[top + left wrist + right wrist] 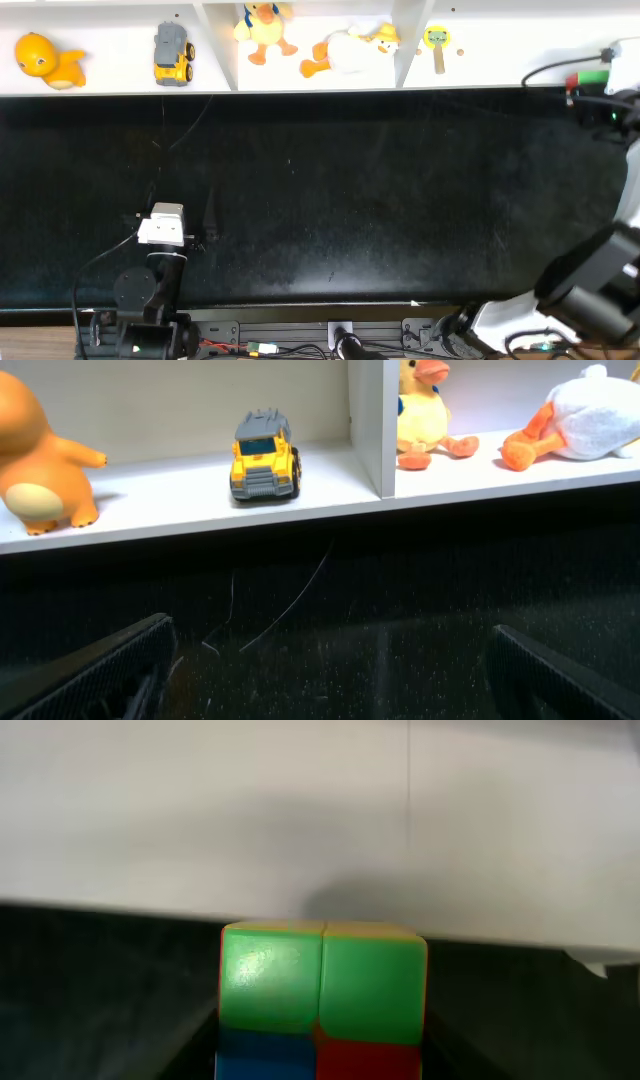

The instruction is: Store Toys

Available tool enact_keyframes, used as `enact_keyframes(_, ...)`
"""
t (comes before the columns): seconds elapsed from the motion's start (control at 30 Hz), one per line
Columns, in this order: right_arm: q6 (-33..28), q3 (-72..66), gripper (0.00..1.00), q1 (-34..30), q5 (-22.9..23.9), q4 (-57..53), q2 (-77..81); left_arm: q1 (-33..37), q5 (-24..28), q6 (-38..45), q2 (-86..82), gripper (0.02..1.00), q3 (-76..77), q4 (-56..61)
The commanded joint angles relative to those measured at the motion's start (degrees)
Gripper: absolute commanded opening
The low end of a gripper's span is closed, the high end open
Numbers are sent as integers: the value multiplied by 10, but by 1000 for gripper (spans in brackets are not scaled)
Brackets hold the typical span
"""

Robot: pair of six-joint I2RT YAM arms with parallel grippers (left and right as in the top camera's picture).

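A colour cube (322, 990) with green, blue and red faces sits between the fingers of my right gripper (320, 1065), which is shut on it. It is held just in front of the white shelf (400, 830). In the top view the right gripper (597, 80) and the cube (592, 76) are at the shelf's far right end. My left gripper (330, 660) stands open over the black table, low at the left (162, 222), with nothing between its fingers. It faces the shelf, where a yellow truck (265, 457) stands.
The white shelf (500, 50) runs along the back, split by dividers. It holds an orange figure (48, 60), the truck (172, 55), a yellow duck plush (265, 30), a white duck plush (348, 50) and a small green toy (437, 42). The black table (350, 190) lies in front.
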Motion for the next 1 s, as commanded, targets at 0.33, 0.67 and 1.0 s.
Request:
enact_keyframes(0.33,114,142,520,50,-73,8,115,-4,-1,9,-5,998,-2,-1)
enact_keyframes(0.67,140,158,540,66,-85,15,128,-4,-1,9,-5,998,-2,-1)
enact_keyframes(1.0,148,158,581,66,-83,9,144,-4,-1,9,-5,998,-2,-1)
